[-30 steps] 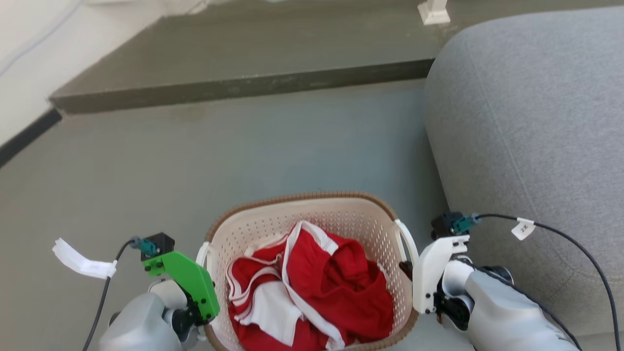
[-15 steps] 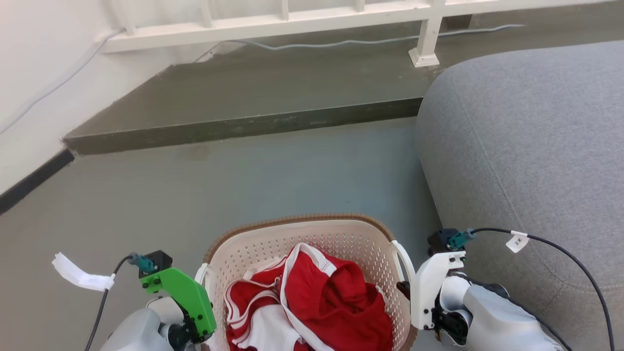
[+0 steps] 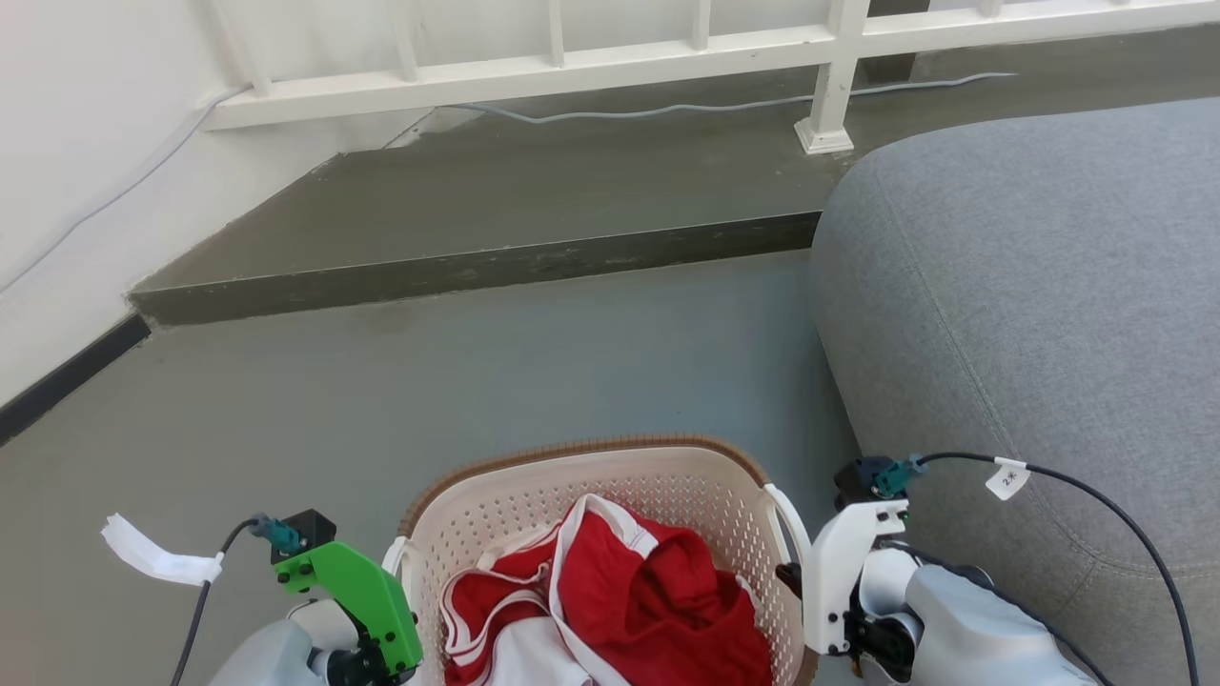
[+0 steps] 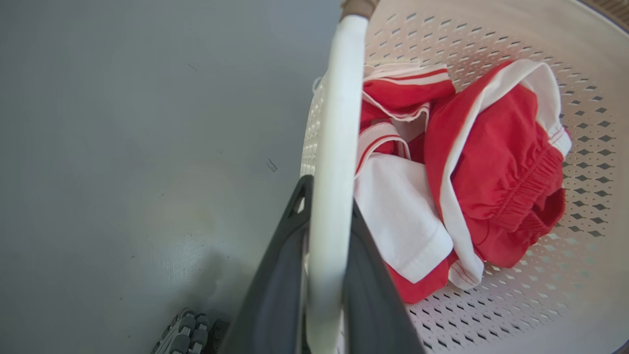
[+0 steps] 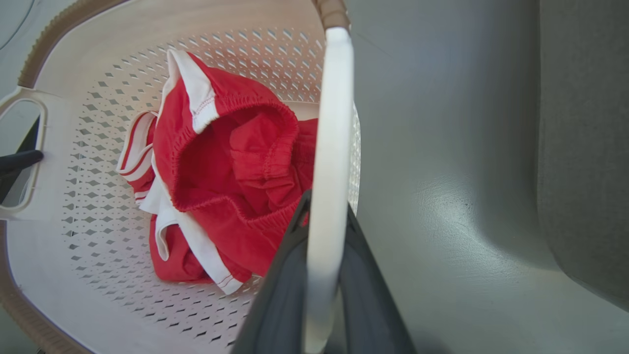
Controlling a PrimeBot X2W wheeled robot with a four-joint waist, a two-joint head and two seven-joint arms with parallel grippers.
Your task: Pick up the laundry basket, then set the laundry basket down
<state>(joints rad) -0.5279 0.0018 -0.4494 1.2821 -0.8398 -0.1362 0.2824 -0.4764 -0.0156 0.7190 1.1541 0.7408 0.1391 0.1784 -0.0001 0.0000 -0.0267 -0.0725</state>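
In the left wrist view, the left end effector [image 4: 328, 196] rises from the bottom centre of the frame. It is clenched on the white left handle [image 4: 339, 98], with one dark finger on each side of the bar. In the right wrist view, the right end effector [image 5: 325, 202] grasps the white right handle [image 5: 334, 108] the same way. Between them, the laundry basket [image 3: 534, 500] is at the bottom centre of the head view. It has cream perforated walls under a brown woven-look rim, and red-and-white clothes [image 3: 658, 610] are heaped inside. Whether its base touches the grey floor [image 3: 477, 381] cannot be told. A grey cushioned seat [image 3: 1029, 286] takes up the right of the frame, near the basket. A dark step [image 3: 477, 272] crosses the middle, and a white railing [image 3: 572, 62] runs along the top.
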